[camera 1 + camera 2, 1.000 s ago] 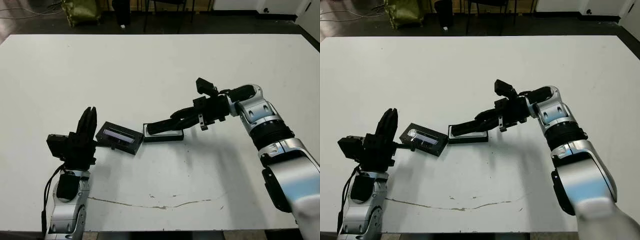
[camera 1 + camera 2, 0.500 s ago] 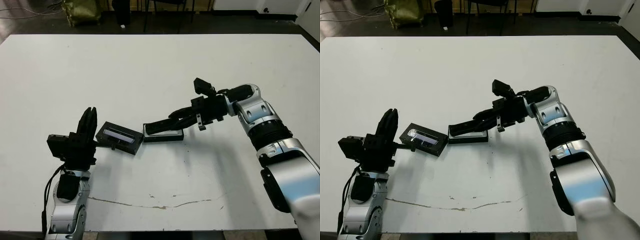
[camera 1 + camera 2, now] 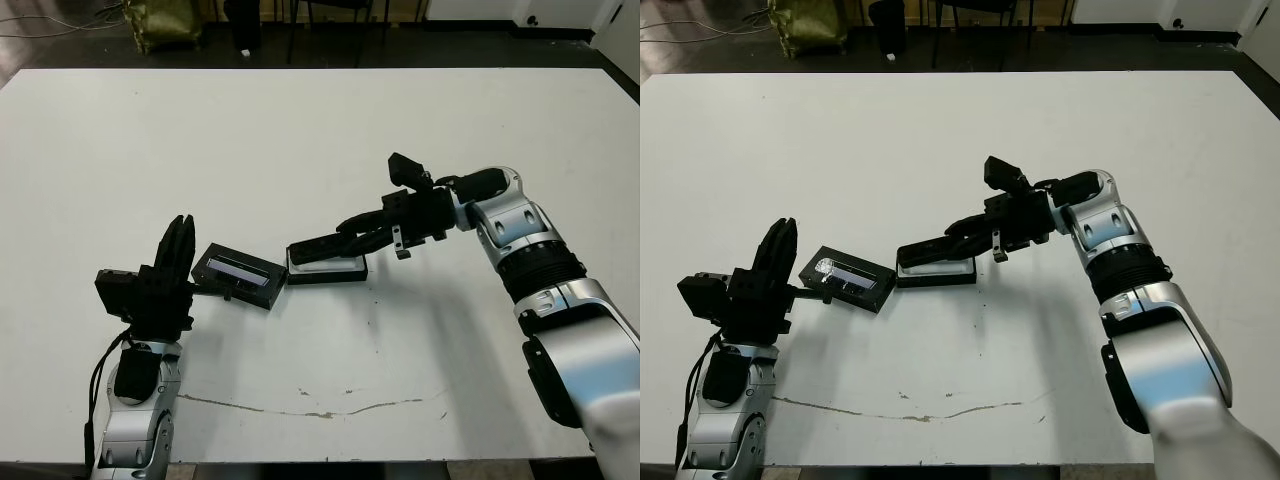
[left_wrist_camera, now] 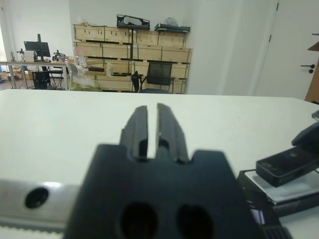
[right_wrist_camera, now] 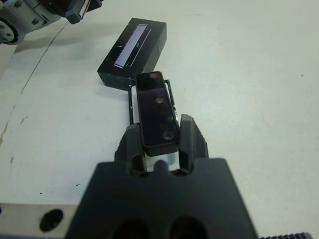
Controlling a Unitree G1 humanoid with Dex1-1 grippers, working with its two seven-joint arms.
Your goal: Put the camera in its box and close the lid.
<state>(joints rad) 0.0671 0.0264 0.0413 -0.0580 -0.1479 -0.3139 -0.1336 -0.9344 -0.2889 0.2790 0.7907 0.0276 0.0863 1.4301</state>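
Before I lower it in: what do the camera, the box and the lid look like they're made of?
The slim black bar-shaped camera looks like hard plastic with a glossy face that reflects purplish light. The shallow black box with white lining looks like card or plastic; the lining is matte, its material unclear. The black rectangular lid has matte, sharp-edged sides, likely card, and a shiny window, probably clear plastic.

I see the white worktop (image 3: 330, 130) with a thin brownish crack line (image 3: 320, 408) near its front edge. Past the far edge, an olive-green bag (image 3: 165, 20) sits on dark floor. My left wrist view shows wooden crates (image 4: 132, 47), a black office chair (image 4: 158, 77) and a door (image 4: 294, 50).
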